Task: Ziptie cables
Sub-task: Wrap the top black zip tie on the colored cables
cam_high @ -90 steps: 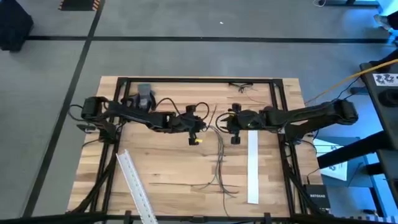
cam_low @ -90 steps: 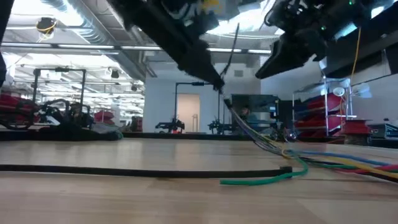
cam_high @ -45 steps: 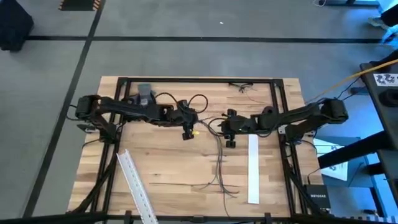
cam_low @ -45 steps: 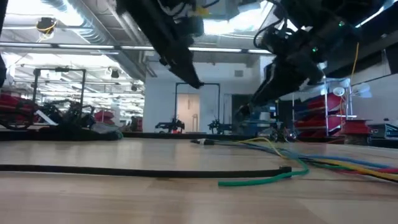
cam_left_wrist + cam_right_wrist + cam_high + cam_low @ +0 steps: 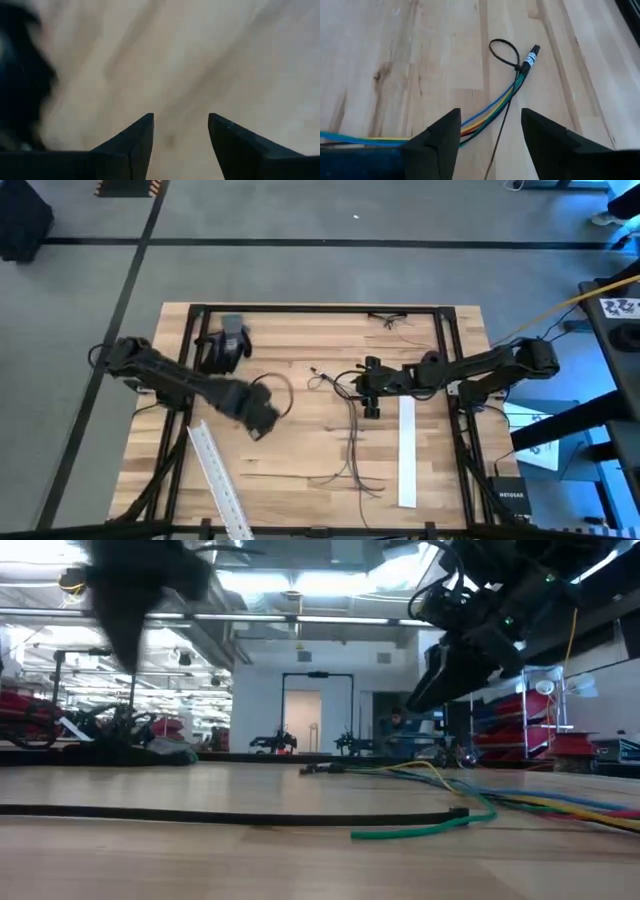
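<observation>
Fingers of both grippers (image 5: 180, 131) (image 5: 490, 130) released; thin coloured cables (image 5: 492, 107) lying on grainy wood, black ziptie (image 5: 502, 52) looped.

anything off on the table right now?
Nothing damaged. The zip tie sits looped round the cables at one end only, so the rest fans loose. Left gripper and right gripper are both open, empty.

We see a table (image 5: 290, 450) of pale, matt wood planks with visible grain and knots. The cables (image 5: 490, 112) have smooth, slightly glossy plastic sheaths, bound by a thin black plastic zip tie (image 5: 502, 52). Both white strips (image 5: 406, 450) look like matt plastic.
</observation>
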You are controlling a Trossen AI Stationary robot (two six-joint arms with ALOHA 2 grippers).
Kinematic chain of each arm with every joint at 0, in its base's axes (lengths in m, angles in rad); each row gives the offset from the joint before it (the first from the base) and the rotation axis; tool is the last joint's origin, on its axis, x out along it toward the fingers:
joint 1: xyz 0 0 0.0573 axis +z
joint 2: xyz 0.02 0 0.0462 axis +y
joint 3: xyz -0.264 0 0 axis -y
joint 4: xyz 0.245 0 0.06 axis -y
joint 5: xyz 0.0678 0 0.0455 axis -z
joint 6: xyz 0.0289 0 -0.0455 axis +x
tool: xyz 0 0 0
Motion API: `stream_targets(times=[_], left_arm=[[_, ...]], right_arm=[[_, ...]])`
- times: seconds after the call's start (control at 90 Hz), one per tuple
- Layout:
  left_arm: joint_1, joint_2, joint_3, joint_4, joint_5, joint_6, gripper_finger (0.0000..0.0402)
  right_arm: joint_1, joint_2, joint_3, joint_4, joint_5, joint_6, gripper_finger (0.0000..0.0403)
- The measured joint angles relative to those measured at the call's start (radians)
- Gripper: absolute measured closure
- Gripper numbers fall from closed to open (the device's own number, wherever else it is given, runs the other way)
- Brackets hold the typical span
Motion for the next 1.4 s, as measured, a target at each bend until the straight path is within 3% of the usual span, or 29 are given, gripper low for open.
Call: stream_targets(times=[0.289,0.5,0.744,1.089,1.244,1.4], left_arm=[[-0.252,0.000,0.000,-0.020,0.142,-0.505,0.0231],[-0.314,-0.008,-0.048,-0.057,0.261,-0.634,0.0231],[-0.335,-0.057,-0.265,0.269,0.267,-0.689,0.0231],[-0.313,-0.059,-0.408,0.393,0.212,-0.629,0.0247],[-0.266,-0.059,-0.423,0.438,0.133,-0.440,0.0299],[-0.170,-0.059,-0.424,0.438,0.060,-0.153,0.0372]], right_arm=[[0.000,0.000,0.000,-0.002,0.000,0.000,0.0200],[0.001,0.000,0.000,-0.019,0.000,0.008,0.0200],[0.001,0.000,0.000,-0.031,0.000,0.050,0.0200],[0.001,0.000,0.000,-0.030,0.000,0.048,0.0200],[0.001,0.000,0.000,-0.021,0.001,0.032,0.0200],[-0.006,0.000,0.000,-0.022,0.000,0.018,0.0200]])
